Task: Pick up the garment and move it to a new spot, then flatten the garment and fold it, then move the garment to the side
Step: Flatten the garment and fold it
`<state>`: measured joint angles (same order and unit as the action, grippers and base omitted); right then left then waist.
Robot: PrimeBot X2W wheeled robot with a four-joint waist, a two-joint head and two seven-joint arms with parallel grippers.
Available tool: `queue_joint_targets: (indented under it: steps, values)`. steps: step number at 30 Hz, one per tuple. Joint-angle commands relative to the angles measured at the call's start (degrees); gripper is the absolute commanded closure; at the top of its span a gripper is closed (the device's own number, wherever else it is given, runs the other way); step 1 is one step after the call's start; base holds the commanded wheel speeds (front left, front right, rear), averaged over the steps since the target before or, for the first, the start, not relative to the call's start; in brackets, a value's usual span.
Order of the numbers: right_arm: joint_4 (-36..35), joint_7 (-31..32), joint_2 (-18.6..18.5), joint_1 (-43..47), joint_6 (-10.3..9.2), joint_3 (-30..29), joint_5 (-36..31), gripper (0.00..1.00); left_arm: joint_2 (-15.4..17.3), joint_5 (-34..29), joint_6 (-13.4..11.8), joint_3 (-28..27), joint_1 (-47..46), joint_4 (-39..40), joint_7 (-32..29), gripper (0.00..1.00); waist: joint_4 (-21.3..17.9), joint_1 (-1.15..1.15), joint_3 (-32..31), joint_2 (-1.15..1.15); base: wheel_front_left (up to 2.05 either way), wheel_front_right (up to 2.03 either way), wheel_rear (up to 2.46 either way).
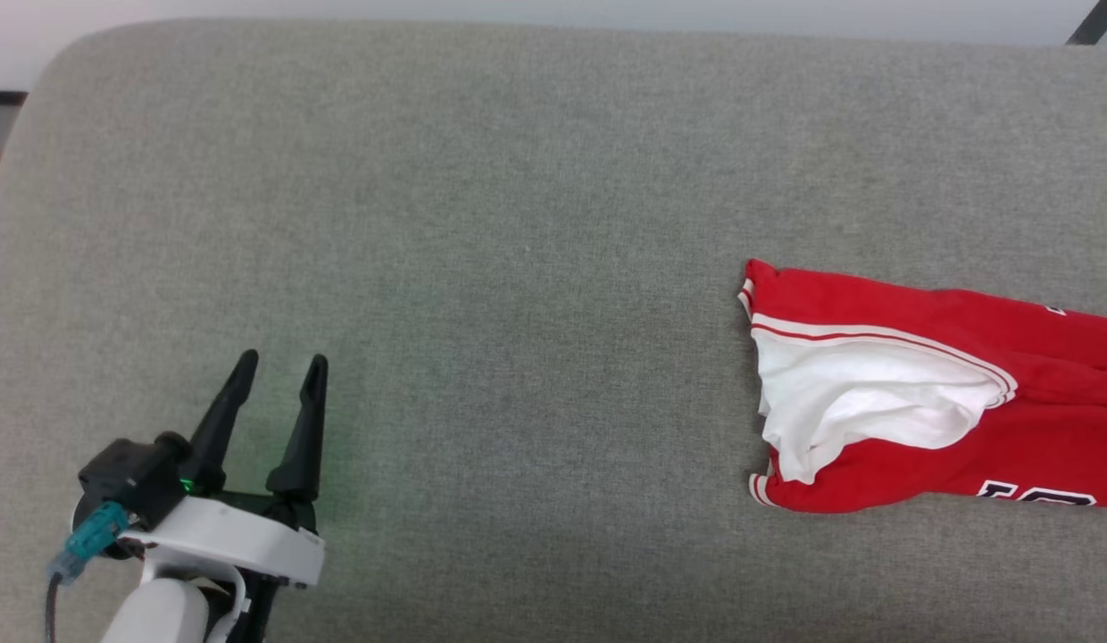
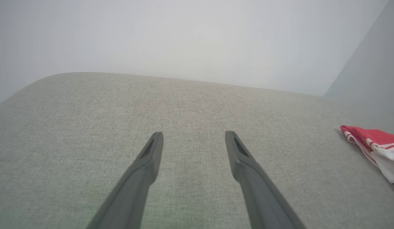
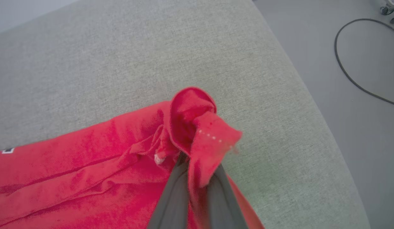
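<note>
Right end effector (image 3: 199, 167) is clamped on a bunched red edge of the garment (image 3: 89, 171), which lies at the right of the grey cushion (image 1: 518, 223). Its black lettering is cut off and unreadable. Left end effector (image 1: 282, 359) is spread open, well apart from it.

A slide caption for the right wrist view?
Right claw shut on a bunched edge of the garment, on a grey cushion.
</note>
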<state>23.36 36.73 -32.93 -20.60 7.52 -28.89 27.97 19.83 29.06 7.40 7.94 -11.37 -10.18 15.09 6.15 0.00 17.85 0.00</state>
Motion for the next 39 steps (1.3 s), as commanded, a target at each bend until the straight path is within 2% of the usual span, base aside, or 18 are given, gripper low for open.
queue_joint_targets:
  steps: [1,6,12,17,21,26,31,35,39]
  values:
    - [-0.52,-0.25,0.58,0.19,-0.06,2.18,0.79,1.00,-0.31,-0.23,0.11,-0.05,0.36,-0.20,0.04,0.00,-0.26,0.00,-0.76,0.00,0.00,0.00,0.00]
    - [-6.27,0.02,1.34,2.22,-0.06,10.53,4.08,1.00,-1.05,-0.60,0.11,-0.18,1.37,-1.05,0.04,0.00,-0.83,0.00,-2.69,0.00,0.00,0.00,0.00]
    - [-19.09,2.21,3.29,4.51,-0.06,19.66,8.51,1.00,-1.77,-0.33,0.11,-0.70,2.96,-1.57,0.05,0.00,-1.08,0.00,-4.87,0.00,0.00,0.00,0.00]
    - [-28.67,5.43,6.82,4.69,-0.06,26.54,9.48,1.00,-2.40,-0.18,0.12,-0.77,3.77,-1.51,0.04,0.00,-0.51,0.00,-5.82,0.00,0.00,0.00,0.00]
    - [-31.96,6.92,9.56,2.92,-0.06,32.27,8.65,1.00,-2.80,0.03,0.12,-0.16,3.75,-1.13,0.04,0.00,0.57,0.00,-5.57,0.00,0.00,0.00,0.00]
    - [-30.79,5.53,12.99,-0.68,-0.06,37.71,7.76,1.00,-2.81,0.50,0.12,0.39,2.76,-1.11,0.04,0.00,2.21,0.00,-4.32,0.00,0.00,0.00,0.00]
    - [-24.79,2.23,15.50,-4.37,-0.06,41.32,6.16,1.00,-3.18,0.94,0.12,1.02,1.76,-1.33,0.04,0.00,3.95,0.00,-2.76,0.00,0.00,0.00,0.00]
    - [-20.13,1.06,16.31,-5.28,-0.06,42.79,6.10,1.00,-3.64,1.27,0.12,1.43,0.87,-1.51,0.05,0.00,4.95,0.00,-1.89,0.00,0.00,0.00,0.00]
    - [-14.68,-0.21,15.36,-5.78,-0.06,45.20,5.68,1.00,-4.26,1.44,0.12,2.00,0.27,-1.99,0.04,0.00,6.08,0.00,-1.04,0.00,0.00,0.00,0.00]
